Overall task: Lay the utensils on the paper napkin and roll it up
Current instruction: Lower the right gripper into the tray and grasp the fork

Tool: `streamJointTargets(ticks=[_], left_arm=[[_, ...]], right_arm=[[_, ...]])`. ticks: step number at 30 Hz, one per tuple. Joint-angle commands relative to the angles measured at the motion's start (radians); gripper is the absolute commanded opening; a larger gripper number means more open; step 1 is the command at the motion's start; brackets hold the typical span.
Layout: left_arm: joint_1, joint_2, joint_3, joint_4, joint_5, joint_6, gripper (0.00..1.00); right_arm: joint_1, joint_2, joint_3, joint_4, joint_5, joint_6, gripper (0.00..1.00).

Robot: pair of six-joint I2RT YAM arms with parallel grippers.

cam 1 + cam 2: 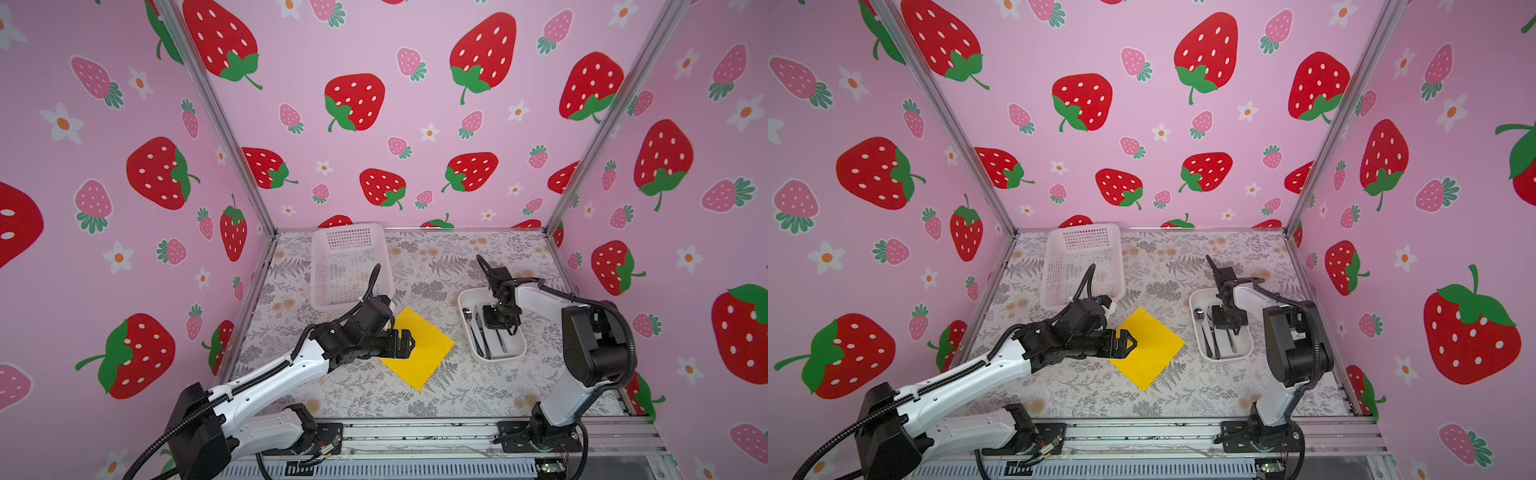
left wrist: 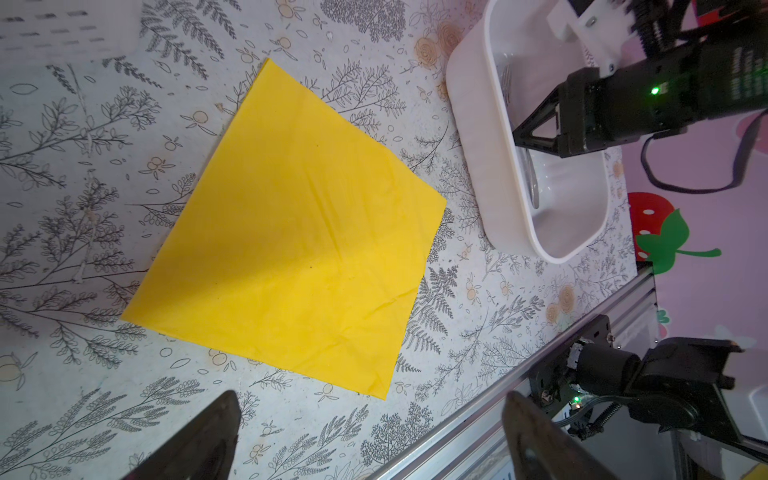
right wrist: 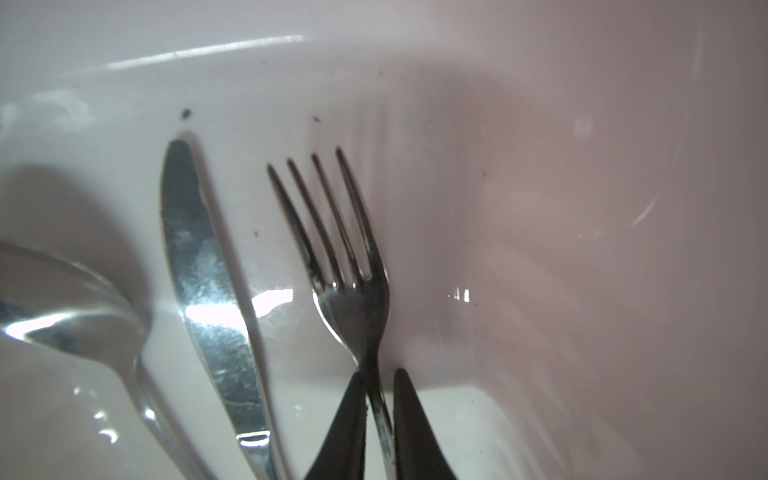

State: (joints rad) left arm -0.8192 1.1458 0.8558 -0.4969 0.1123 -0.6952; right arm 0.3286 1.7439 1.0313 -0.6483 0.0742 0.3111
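Note:
The yellow paper napkin (image 1: 428,353) (image 1: 1154,353) (image 2: 299,232) lies flat on the floral table, turned like a diamond. My left gripper (image 1: 409,343) (image 1: 1131,343) (image 2: 370,395) hovers open over its left corner, holding nothing. The utensils lie side by side in the white tray (image 1: 465,299) (image 1: 1196,297) (image 3: 540,124): a spoon (image 3: 70,307), a knife (image 3: 203,270) and a fork (image 3: 353,299). Reaching down into the tray, my right gripper (image 1: 496,322) (image 1: 1225,322) (image 3: 379,374) is shut on the fork's neck just below the tines.
A white mesh basket (image 1: 349,266) (image 1: 1079,257) stands at the back left, just behind the left wrist. The tray (image 2: 478,166) sits right of the napkin. An aluminium rail (image 1: 415,432) runs along the table's front edge. Pink strawberry walls close in three sides.

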Motion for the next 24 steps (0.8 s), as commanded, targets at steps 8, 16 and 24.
streamJointTargets(ticks=[8,16,24], left_arm=[[-0.003,-0.099,-0.030,0.026,-0.029,-0.038,0.99],[-0.004,-0.099,-0.005,-0.014,-0.071,-0.037,0.99],[-0.002,-0.090,-0.003,-0.038,-0.122,-0.051,0.99]], right_arm=[[0.021,0.071,-0.035,-0.061,0.027,-0.007,0.05],[0.022,-0.076,0.015,-0.072,-0.002,0.005,0.00],[0.033,-0.263,0.079,-0.156,-0.078,0.029,0.00]])
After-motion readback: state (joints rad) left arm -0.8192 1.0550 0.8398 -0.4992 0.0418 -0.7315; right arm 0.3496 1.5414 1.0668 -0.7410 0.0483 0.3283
